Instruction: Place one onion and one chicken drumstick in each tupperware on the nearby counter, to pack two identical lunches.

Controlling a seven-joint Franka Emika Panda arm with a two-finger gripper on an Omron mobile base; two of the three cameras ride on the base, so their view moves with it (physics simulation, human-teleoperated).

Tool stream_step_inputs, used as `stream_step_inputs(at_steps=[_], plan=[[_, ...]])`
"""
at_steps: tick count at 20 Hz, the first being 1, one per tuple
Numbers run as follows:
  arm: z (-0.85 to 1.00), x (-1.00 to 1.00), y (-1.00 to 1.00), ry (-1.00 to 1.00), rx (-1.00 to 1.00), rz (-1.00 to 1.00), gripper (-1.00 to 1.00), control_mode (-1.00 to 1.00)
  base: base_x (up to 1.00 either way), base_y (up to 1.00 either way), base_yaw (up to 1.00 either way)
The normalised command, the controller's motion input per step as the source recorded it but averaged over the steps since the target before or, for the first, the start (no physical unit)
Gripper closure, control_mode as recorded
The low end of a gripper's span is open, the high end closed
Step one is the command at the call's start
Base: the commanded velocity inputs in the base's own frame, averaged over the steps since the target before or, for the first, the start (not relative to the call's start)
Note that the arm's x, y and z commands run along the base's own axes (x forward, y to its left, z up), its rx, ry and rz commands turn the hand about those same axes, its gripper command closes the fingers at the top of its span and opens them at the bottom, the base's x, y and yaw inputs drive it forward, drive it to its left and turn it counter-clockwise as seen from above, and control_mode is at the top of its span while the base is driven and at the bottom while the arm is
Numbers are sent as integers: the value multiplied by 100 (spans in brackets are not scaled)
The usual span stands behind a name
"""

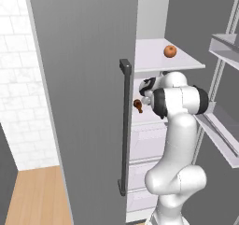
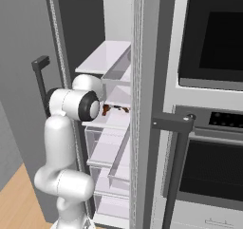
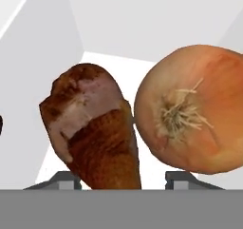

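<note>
Right at your hand camera sits a chicken drumstick [image 3: 97,128], thick end toward you, its lower part between the claw [image 3: 122,179] tips. The tips stand apart on either side of it; you cannot tell whether they are pressing on it. An onion [image 3: 192,109] lies just beside the drumstick, touching or nearly so. From the left base view, a second onion [image 1: 170,51] rests on the fridge shelf [image 1: 186,60] above the arm.

No readable text or labels
</note>
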Motion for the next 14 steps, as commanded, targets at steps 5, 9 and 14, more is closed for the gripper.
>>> stream_step_inputs(at_steps=[5, 9, 14], plan=[[-7, -12, 0, 0, 0, 0, 100, -100, 0, 0, 0], [5, -94, 0, -10, 0, 0, 100, -100, 0, 0, 0], [46, -100, 0, -12, 0, 0, 100, -100, 0, 0, 0]])
